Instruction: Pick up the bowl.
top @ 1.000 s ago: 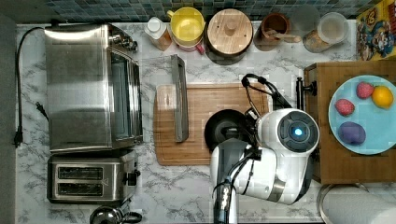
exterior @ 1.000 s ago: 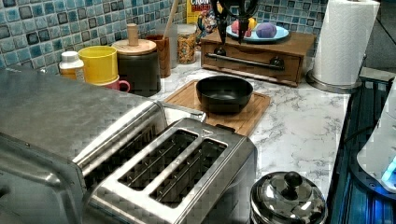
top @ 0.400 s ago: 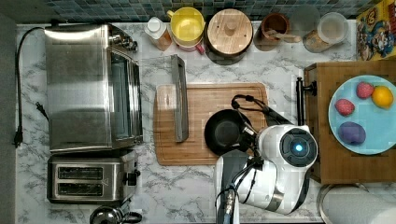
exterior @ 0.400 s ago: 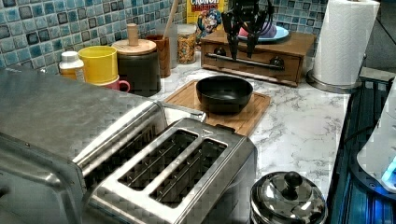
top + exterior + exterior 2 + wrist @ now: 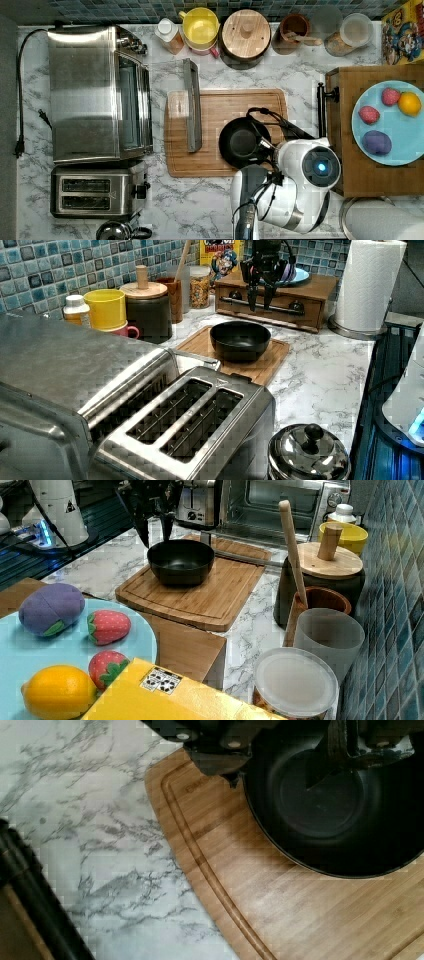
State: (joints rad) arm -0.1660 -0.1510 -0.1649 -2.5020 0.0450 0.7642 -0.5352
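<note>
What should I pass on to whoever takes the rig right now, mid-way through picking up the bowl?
Gripper: open and empty, fingers pointing down, above the bowl and not touching it.
Bowl: upright on the wooden cutting board, near the board's corner towards the wooden box with the blue plate. Nothing shows inside it.
Done: the approach only; the gripper is roughly over the bowl's rim on the box side, as the right view shows.
Left: lower so the fingers straddle the rim, close, lift. The open toaster oven door's edge reaches over the board's far side, well away from the bowl.
</note>
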